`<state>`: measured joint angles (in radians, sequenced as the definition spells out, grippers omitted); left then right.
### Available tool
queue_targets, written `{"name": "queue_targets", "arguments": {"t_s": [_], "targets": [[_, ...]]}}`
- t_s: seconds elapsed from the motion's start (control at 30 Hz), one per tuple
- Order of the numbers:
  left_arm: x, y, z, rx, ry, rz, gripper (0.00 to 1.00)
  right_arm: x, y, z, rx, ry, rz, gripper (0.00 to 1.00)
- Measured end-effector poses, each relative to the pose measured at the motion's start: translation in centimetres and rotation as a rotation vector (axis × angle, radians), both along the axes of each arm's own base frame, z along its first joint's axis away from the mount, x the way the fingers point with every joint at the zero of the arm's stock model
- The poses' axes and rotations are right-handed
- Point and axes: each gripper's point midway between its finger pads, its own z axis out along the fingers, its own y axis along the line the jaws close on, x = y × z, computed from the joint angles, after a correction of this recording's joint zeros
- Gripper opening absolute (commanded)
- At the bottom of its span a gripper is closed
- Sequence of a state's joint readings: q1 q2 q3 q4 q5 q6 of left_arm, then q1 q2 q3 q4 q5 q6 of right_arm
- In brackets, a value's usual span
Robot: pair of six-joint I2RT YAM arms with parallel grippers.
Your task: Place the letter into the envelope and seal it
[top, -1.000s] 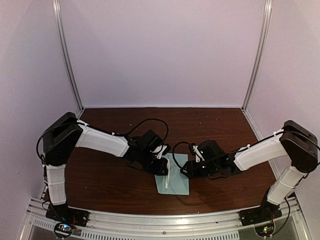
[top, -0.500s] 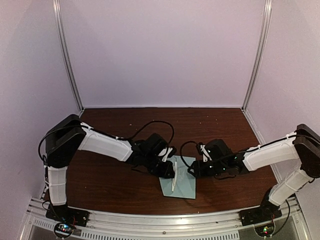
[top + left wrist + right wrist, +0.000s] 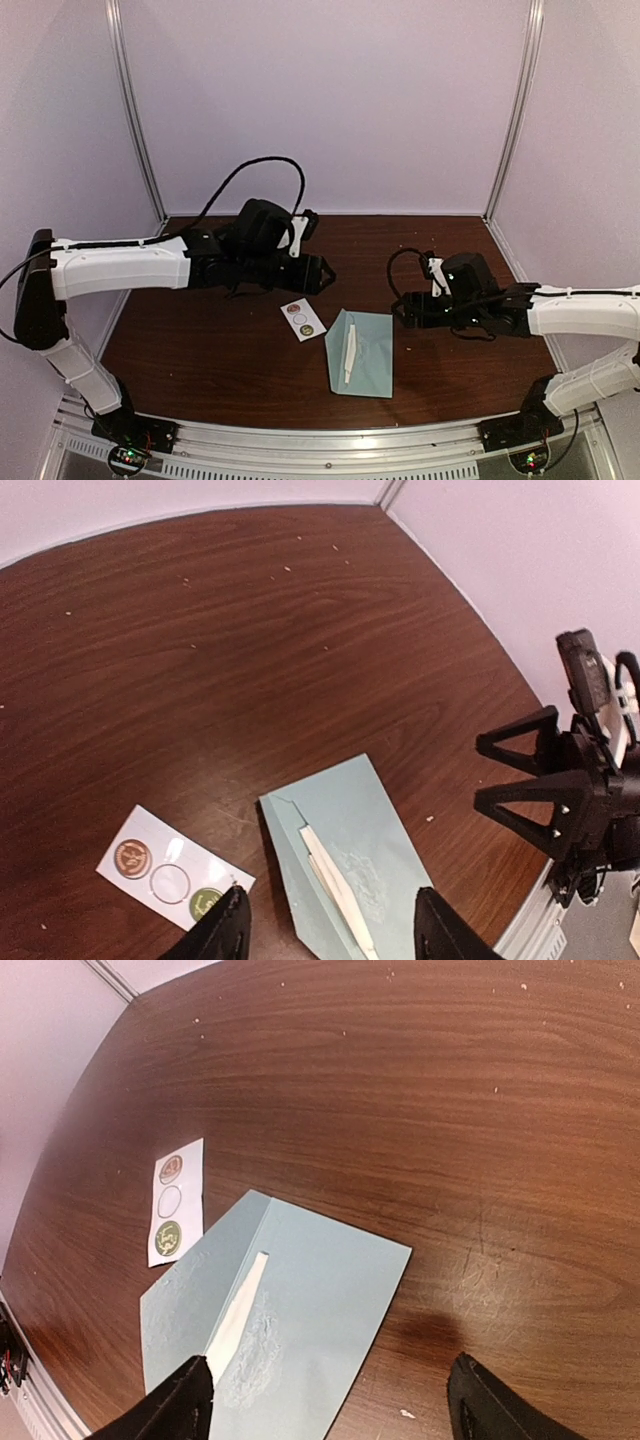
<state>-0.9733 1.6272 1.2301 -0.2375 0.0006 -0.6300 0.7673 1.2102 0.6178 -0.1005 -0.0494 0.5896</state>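
The pale teal envelope [image 3: 365, 355] lies flat near the table's front edge, with its flap [image 3: 195, 1295] open towards the left. A narrow white edge of the letter [image 3: 349, 357] sticks out along the envelope's mouth; the rest of it is hidden inside. My left gripper [image 3: 323, 272] hangs open above and behind the envelope, with nothing between its fingers. My right gripper [image 3: 400, 310] stands open just to the right of the envelope, apart from it and also empty. Both wrist views look down on the envelope [image 3: 370, 825] [image 3: 320, 1290] and the letter [image 3: 335, 880] [image 3: 235, 1310].
A small white sticker strip [image 3: 303, 318] with round seals lies on the wood just left of the envelope; it also shows in the wrist views [image 3: 170, 865] [image 3: 172, 1200]. Pale walls close the table at the back and both sides. A metal rail runs along the near edge.
Both grippers have let go and opened. The left arm rose and drew back to the left, uncovering the sticker strip. The right arm pulled away to the right.
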Motion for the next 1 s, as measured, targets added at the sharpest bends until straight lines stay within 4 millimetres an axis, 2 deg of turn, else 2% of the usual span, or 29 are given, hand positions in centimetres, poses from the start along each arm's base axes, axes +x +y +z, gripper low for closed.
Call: {"name": "queue_targets", "arguments": {"t_s": [0.1,0.23,0.43,0.6,0.73,0.83,1.0], "targets": [[1.8,2.4,0.9,-0.025,-0.012,0.071,0.65,0.2,-0.4,1.5,0.0,-0.047,-0.005,0.87],[2.7,5.2,-1.3,-0.001,0.026,0.138,0.71,0.4,-0.4,2.6,0.003,-0.084,0.002,0.88],[2.5,6.6,-3.5,0.026,0.064,0.159,0.71,0.3,0.9,3.5,0.042,-0.102,0.066,0.85],[5.2,10.2,-5.2,0.003,0.111,0.223,0.71,0.9,3.8,4.4,0.069,-0.11,0.138,0.76],[6.8,12.3,-6.0,-0.017,0.133,0.255,0.69,1.3,6.8,3.6,0.075,-0.089,0.198,0.69],[7.0,12.5,-6.8,-0.047,0.135,0.251,0.69,1.7,9.3,2.6,0.07,-0.062,0.24,0.67],[5.9,12.8,-9.4,-0.058,0.173,0.245,0.67,2.7,13.5,1.2,0.067,-0.039,0.314,0.62]]}}
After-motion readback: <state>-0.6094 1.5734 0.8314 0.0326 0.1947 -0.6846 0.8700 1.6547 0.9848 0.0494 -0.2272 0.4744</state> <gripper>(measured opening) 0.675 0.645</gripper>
